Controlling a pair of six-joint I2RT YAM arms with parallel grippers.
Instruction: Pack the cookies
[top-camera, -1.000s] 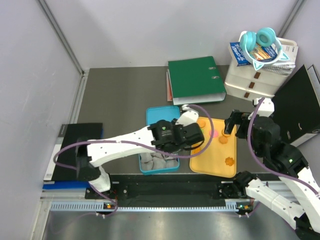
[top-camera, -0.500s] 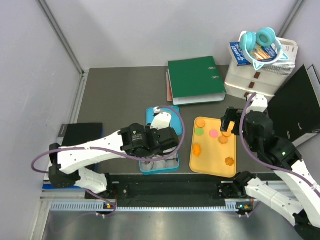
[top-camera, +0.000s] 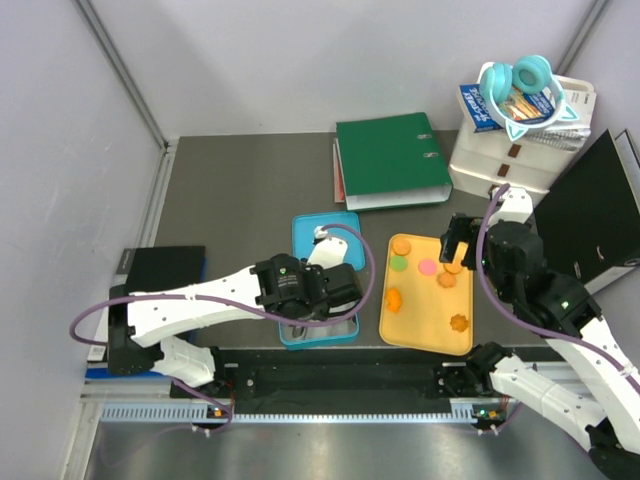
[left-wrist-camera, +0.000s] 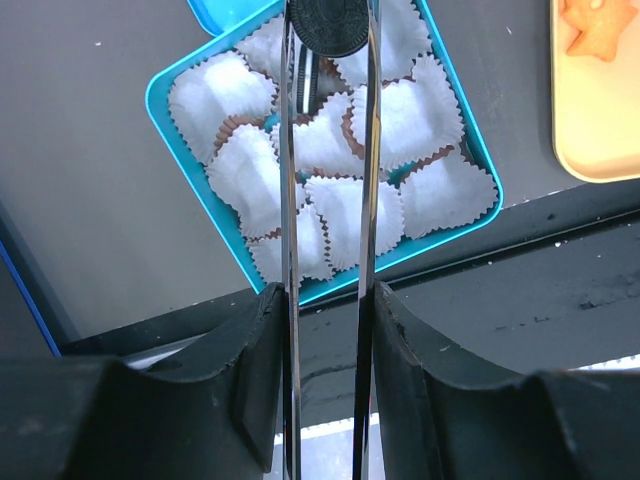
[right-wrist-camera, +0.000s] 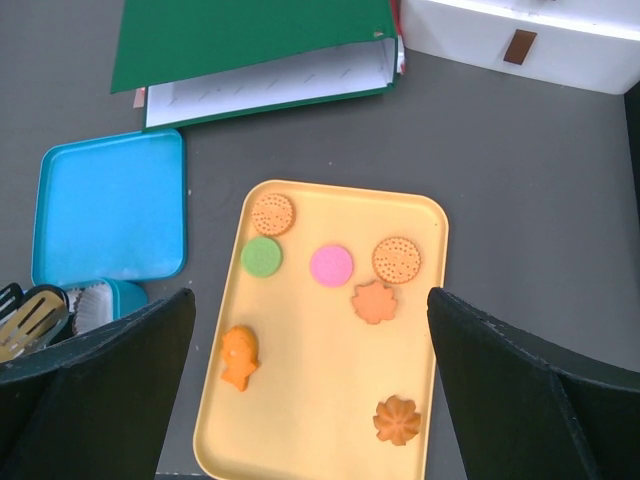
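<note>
My left gripper (left-wrist-camera: 328, 300) is shut on a pair of metal tongs (left-wrist-camera: 290, 180). The tong tips pinch a round black cookie (left-wrist-camera: 330, 25) above the blue box (left-wrist-camera: 205, 195), which is lined with white crinkled paper cups. In the top view this gripper (top-camera: 335, 285) hangs over the box (top-camera: 318, 338). The remaining cookies lie on the yellow tray (right-wrist-camera: 320, 380): a green one (right-wrist-camera: 262, 257), a pink one (right-wrist-camera: 331, 266), two dotted round ones (right-wrist-camera: 396, 260), and orange shaped ones (right-wrist-camera: 397, 420). My right gripper (right-wrist-camera: 310, 330) stands open high over the tray, touching nothing.
The box's blue lid (right-wrist-camera: 110, 210) lies flat just behind the box. A green binder (top-camera: 390, 160) sits at the back, and white drawers (top-camera: 510, 160) with a black binder (top-camera: 590, 215) stand at the right. A black flat object (top-camera: 160, 270) lies at the left edge.
My left gripper, with the tongs and the black cookie, has moved left from the tray's edge to over the blue box. The right arm has barely moved and stays open.
</note>
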